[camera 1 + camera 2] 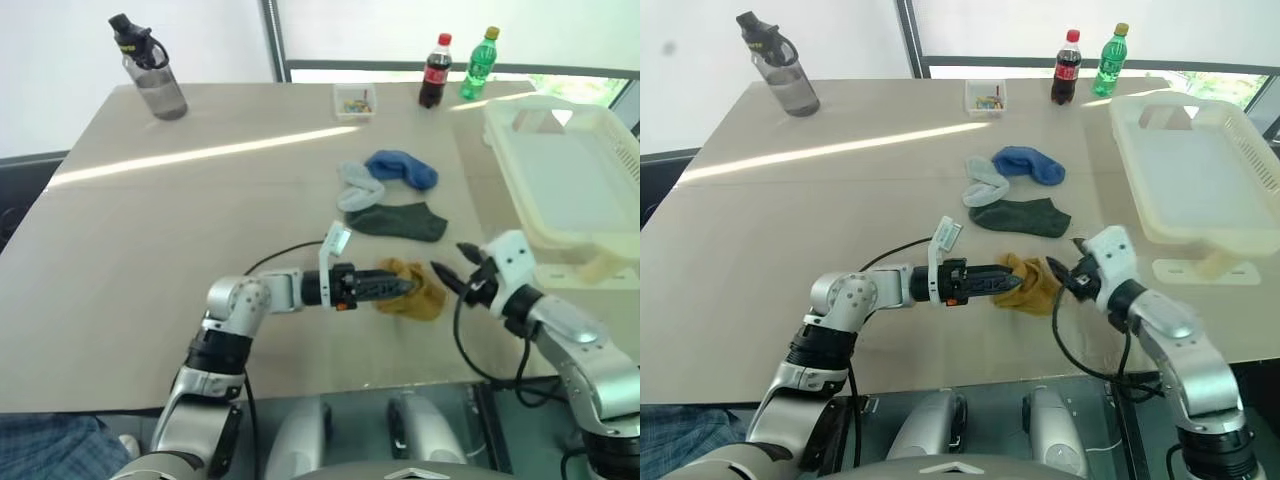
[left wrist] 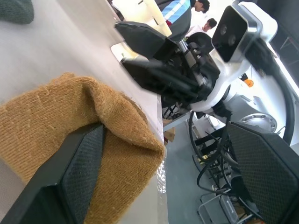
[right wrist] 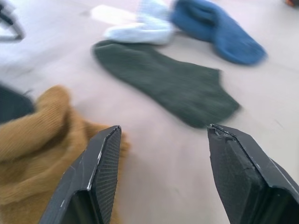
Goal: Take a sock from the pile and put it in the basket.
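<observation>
Left eye view shows me the sock (image 1: 412, 291) bunched on the tabletop (image 1: 150, 230), my left hand (image 1: 408, 287) spread wide with 1 finger against it, my right hand (image 1: 452, 264) open, empty, just beside.

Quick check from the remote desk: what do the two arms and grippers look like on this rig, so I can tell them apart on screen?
Both arms are silver-grey with black joints and loose black cables. The left gripper has black fingers and a white tag near its wrist. The right gripper has black textured fingers on a white wrist block.
</observation>
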You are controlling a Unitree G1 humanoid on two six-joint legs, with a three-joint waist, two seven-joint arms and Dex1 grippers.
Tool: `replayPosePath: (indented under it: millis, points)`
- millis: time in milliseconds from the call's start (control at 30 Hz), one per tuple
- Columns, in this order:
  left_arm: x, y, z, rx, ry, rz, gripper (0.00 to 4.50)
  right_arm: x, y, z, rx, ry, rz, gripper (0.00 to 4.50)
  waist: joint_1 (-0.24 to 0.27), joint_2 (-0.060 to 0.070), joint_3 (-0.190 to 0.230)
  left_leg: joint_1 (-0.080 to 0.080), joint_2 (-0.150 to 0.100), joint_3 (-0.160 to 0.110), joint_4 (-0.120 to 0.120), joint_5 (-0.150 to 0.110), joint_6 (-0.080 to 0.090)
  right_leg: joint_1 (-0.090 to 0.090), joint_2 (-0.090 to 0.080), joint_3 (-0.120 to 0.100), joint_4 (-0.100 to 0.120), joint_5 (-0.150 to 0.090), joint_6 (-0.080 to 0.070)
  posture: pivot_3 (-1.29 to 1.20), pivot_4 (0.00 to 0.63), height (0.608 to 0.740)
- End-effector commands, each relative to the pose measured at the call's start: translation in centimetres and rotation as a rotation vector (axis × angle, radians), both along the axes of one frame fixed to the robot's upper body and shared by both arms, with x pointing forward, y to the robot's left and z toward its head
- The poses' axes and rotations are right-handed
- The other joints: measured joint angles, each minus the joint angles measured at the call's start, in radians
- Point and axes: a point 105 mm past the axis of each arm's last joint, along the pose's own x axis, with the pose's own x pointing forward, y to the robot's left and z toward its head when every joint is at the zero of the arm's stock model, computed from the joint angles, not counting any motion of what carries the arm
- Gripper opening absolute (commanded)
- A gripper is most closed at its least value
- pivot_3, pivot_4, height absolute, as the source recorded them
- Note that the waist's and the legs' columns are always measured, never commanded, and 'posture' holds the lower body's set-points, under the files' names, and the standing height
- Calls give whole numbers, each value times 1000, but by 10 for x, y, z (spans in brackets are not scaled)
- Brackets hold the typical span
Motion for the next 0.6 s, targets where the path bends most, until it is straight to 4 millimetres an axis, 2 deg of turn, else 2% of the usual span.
replayPosePath:
  millis: [33,100,167,233,433,600]
  points:
    - [0,-5,9,-36,-33,-22,4390,-12,3,12,117,40,36,3005,0,0,0,0,0,0,0,0,0,0,0,0,0,0,0,0,150,740]
    - [0,-6,9,-41,-32,-22,4390,-17,5,11,147,75,59,3005,-1,0,0,0,0,0,0,0,0,0,0,0,0,0,0,0,150,740]
    - [1,-6,9,-44,-32,-21,4500,-19,6,14,173,88,70,3544,-1,0,0,0,0,0,0,0,0,0,0,0,0,0,-1,0,150,740]
    - [1,-6,9,-47,-31,-19,4500,-24,11,17,214,106,112,4441,-1,0,0,0,0,0,0,0,0,0,0,0,0,-1,-1,0,150,740]
    - [0,-6,8,-54,-21,-14,4500,-28,24,10,198,164,151,4441,-1,0,0,0,0,0,0,0,0,0,0,0,-1,-1,0,0,150,740]
    - [1,-6,8,-59,-15,-4,4500,-22,37,5,222,191,157,4441,-2,0,0,0,0,0,0,0,0,0,0,0,-1,-1,0,0,150,740]
